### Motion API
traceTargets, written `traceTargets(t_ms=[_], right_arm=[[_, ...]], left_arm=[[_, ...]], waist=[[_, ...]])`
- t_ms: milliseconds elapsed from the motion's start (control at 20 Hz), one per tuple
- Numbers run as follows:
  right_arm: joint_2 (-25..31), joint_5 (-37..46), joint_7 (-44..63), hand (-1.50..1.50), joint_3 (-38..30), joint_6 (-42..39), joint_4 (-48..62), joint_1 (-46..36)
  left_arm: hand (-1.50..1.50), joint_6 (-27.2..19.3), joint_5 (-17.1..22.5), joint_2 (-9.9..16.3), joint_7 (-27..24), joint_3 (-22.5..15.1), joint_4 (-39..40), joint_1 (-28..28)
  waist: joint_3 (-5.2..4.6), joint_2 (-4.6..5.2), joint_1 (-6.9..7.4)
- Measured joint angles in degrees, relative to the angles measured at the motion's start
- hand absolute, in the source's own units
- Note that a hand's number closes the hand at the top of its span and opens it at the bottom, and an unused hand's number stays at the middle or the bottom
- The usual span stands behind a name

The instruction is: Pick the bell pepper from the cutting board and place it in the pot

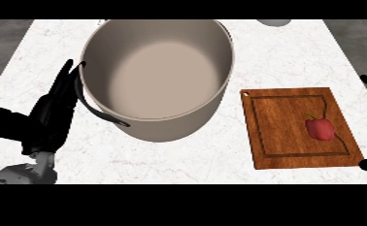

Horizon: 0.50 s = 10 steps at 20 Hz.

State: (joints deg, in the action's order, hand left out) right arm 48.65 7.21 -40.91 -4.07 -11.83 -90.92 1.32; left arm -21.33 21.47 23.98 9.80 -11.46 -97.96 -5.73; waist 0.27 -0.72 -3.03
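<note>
- White marbled counter [287,50] fills the view from above, with darker floor at the far left and right edges.
- At the far left, the robot's left hand [54,108] rests beside the pot, black fingers straight and pointing up, holding nothing.
- Just right of that hand stands a large beige pot [161,74], tall and empty, with a dark handle [100,111] on its near-left side close to the fingers.
- Right of the pot, a little apart from it, a wooden cutting board [287,142] lies flat.
- On the board's right half sits a small red bell pepper [320,128], untouched.
- At the right edge, small dark shapes may be the right hand; its state cannot be told.
- Risk: the pepper is rounded and could roll or slide off the board's near-right side if nudged before the fingers close.
- Risk: the pot's wall is high, so a carry kept low could strike its rim or shift the pot.
</note>
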Motion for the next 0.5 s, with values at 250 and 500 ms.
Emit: traceTargets(t_ms=[250, 500], right_arm=[[8.8, 3.4, 0.8, -1.5, -6.2, -2.1, -4.3, 5.6], [14.0, 6.8, 7.6, -1.5, -9.3, -5.8, -10.4, 10.0]], left_arm=[[0.0, -0.1, -0.3, -0.6, 0.6, -0.5, -1.1, 0.6], [0.0, -0.3, -1.6, -1.4, 2.3, -1.7, -0.3, -0.4]], waist=[[-0.14, -0.11, 0.48], [-0.26, 0.15, 0.97]])
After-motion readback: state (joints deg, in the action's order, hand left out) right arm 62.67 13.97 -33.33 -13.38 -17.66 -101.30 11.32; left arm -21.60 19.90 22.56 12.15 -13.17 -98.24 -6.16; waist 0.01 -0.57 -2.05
